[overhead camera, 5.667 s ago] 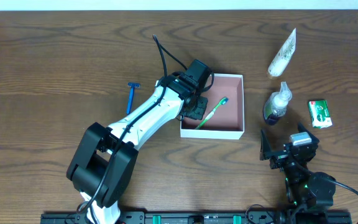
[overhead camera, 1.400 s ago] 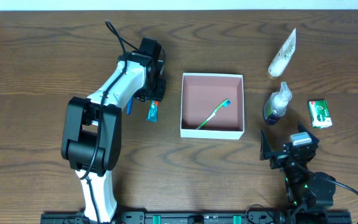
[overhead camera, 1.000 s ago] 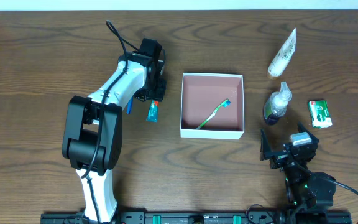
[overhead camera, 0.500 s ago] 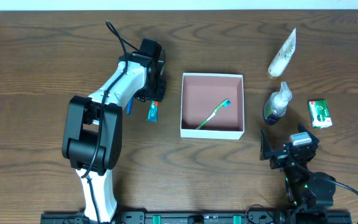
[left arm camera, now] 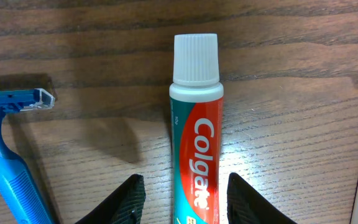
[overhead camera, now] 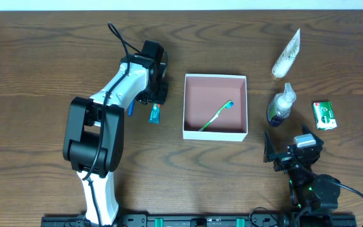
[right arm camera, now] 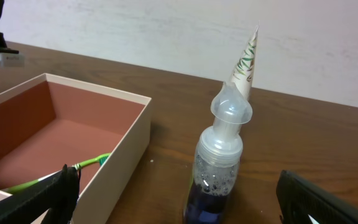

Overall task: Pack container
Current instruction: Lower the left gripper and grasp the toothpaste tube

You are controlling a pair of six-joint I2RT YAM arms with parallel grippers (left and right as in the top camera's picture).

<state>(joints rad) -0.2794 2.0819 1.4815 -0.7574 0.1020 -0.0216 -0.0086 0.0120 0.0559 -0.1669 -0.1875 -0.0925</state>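
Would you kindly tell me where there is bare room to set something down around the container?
Free: the bare table in front of the container, and the box floor behind the toothbrush. Crowded: its right side, with tube, spray bottle, green packet and right gripper; its left, where the left gripper straddles the toothpaste.

Robotics test station: wood-grain table point(overhead camera: 30, 63), left arm point(overhead camera: 115, 94) and right arm point(overhead camera: 314, 189) mounted at a rail point(overhead camera: 200, 221) along its near edge, plain white wall point(right arm camera: 135, 25) behind.
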